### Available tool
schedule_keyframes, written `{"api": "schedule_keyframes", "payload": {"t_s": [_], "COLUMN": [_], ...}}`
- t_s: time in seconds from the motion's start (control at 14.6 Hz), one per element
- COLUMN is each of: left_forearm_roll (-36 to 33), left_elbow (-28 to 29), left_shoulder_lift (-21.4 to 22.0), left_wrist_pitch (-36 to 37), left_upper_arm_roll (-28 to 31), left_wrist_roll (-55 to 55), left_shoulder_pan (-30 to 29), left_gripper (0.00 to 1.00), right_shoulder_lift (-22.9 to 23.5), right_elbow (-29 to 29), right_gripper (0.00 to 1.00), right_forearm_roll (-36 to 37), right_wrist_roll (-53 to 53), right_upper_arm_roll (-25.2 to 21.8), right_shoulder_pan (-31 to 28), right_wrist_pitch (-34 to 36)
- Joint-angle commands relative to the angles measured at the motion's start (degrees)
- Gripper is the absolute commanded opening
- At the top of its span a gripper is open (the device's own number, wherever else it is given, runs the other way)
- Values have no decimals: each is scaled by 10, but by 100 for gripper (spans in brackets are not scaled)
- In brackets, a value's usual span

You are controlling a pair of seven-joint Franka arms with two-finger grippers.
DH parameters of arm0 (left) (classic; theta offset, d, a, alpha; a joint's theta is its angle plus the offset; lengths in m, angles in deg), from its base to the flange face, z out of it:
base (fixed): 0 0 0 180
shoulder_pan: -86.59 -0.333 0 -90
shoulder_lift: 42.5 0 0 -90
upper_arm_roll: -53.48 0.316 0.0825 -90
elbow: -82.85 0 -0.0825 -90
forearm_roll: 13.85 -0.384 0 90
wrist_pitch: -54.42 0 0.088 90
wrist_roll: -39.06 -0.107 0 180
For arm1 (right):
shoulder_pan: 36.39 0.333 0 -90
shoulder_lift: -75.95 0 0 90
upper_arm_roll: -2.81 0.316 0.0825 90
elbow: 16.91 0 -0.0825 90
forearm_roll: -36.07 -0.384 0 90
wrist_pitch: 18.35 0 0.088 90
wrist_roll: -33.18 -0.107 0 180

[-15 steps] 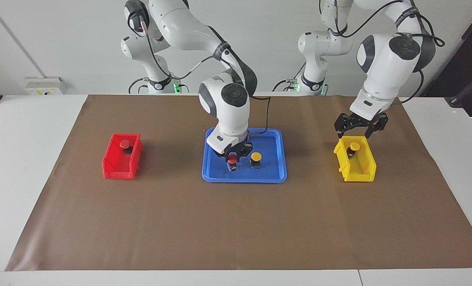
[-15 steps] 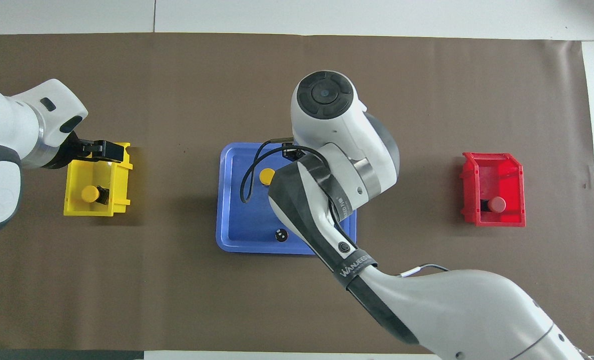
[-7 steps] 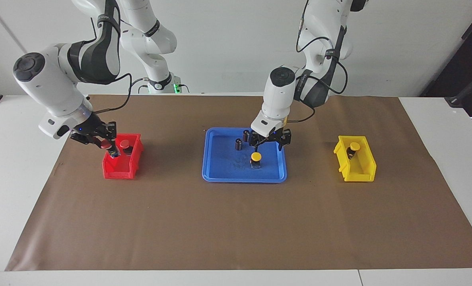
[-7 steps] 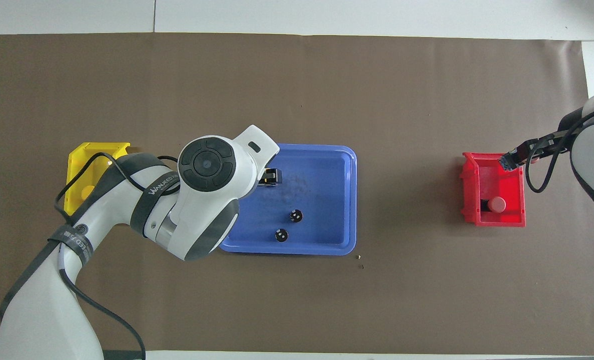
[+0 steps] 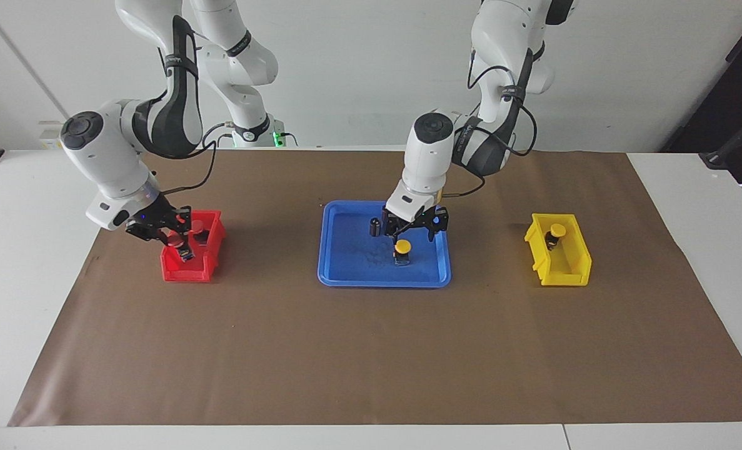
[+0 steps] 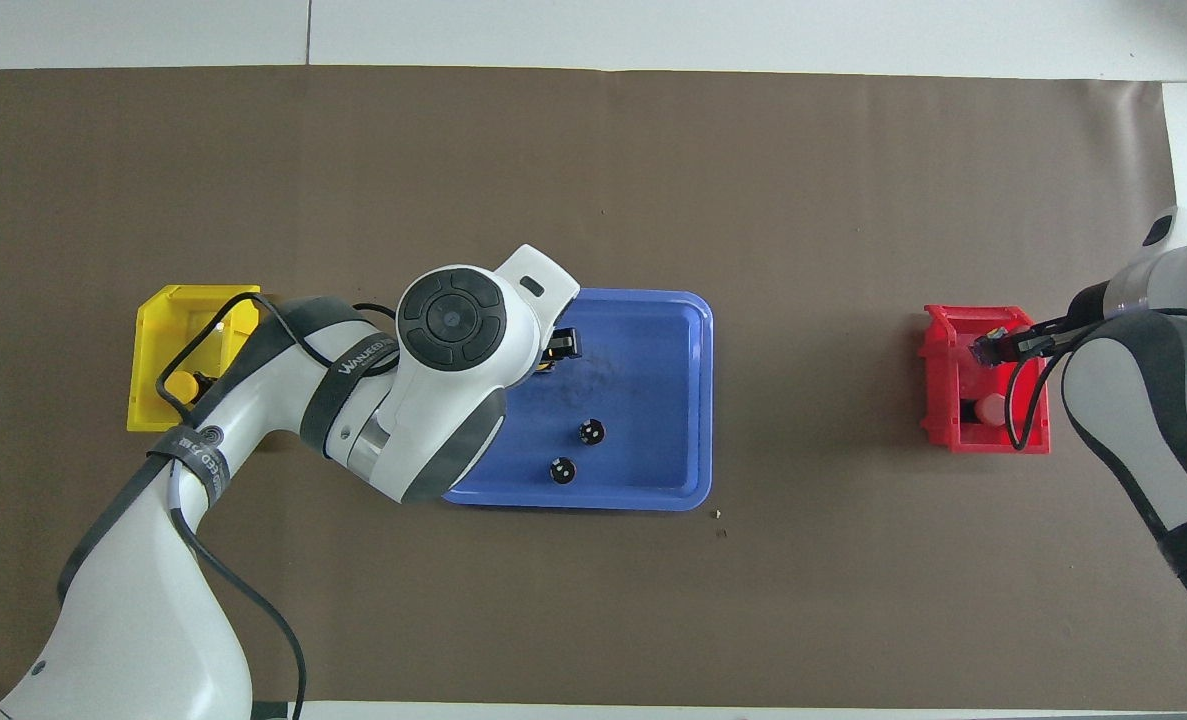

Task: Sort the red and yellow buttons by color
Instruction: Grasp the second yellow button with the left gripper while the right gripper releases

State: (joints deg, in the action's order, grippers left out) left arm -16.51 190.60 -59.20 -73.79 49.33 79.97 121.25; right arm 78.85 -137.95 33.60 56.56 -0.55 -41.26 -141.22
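Observation:
My right gripper point(image 5: 170, 233) is shut on a red button point(image 5: 175, 238) and holds it tilted, low over the red bin point(image 5: 189, 270); it also shows in the overhead view point(image 6: 993, 348). A second red button point(image 6: 993, 408) lies in that bin. My left gripper point(image 5: 416, 231) is open just above a yellow button point(image 5: 402, 248) that stands in the blue tray point(image 5: 352, 278), not touching it. In the overhead view the arm hides most of this button. Another yellow button point(image 5: 556, 230) lies in the yellow bin point(image 5: 564, 270).
Two dark capless cylinders point(image 6: 590, 432) point(image 6: 560, 470) stand in the tray, nearer to the robots than the yellow button. The red bin is toward the right arm's end, the yellow bin point(image 6: 158, 318) toward the left arm's end, all on a brown mat point(image 5: 371, 356).
My right gripper took the red button from the tray to the red bin and has now sunk lower over it. My left gripper moved from the yellow bin to the tray's yellow button.

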Motion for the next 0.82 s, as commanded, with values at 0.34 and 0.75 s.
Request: {"api": "schedule_keyframes", "payload": {"t_s": [0.34,0.75], "left_forearm_roll": [-14,-18], "left_elbow": [-30,-117], "left_shoulder_lift": [-21,-4], "left_wrist_pitch": [4,149], "left_upper_arm_roll": [11,47], "left_wrist_roll": [51,22], "left_shoulder_pan": [18,-19], "left_gripper": [1,1], "right_shoulder_lift": [-18,-16], "right_elbow": [-73,-50], "right_gripper": [9,70], "right_forearm_roll": [4,5], "right_wrist_roll": [11,17], "right_upper_arm_roll": [10,9], "right_shoulder_pan": [-8,-8], "right_wrist_pitch": [-96,-64]}}
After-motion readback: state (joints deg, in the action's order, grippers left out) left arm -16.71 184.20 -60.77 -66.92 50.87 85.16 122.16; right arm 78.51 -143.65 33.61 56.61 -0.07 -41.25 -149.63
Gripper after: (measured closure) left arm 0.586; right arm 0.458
